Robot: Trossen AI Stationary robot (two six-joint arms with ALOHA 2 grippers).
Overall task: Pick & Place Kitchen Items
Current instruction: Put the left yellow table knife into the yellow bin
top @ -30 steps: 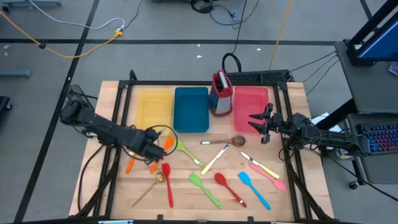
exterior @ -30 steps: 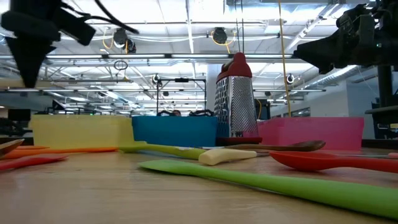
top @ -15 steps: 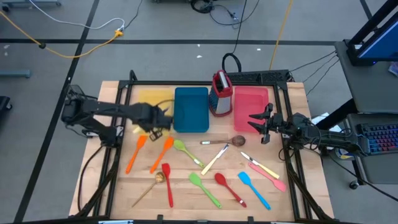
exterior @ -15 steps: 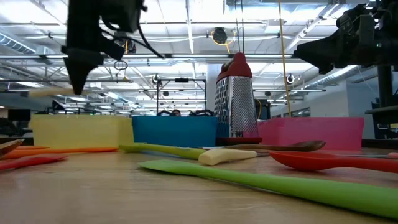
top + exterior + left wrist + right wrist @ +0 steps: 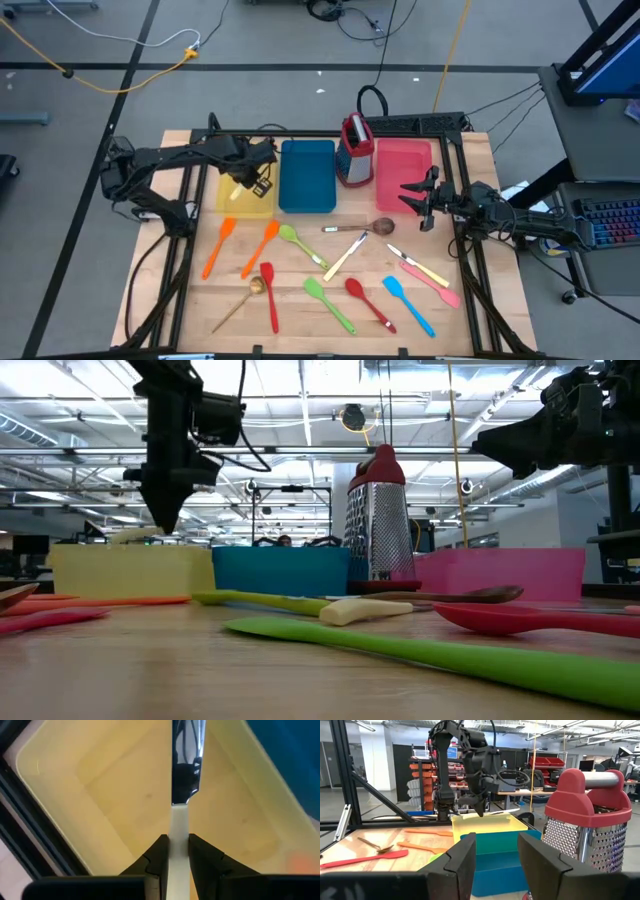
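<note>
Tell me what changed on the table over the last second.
The left gripper carried a cream-handled knife from the front utensils back over the yellow tray, fingers shut on its handle. The right gripper and the other utensils stayed put.

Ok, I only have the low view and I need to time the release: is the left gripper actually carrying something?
Observer: Yes. The left wrist view shows the left gripper clamped on the cream handle of a knife, blade pointing away from the fingers.
Operator: Is it over a tray?
Observer: In the high view it hangs above the yellow tray, near the middle.
Operator: And the right arm?
Observer: The right gripper hangs open and empty at the pink tray's right side.
</note>
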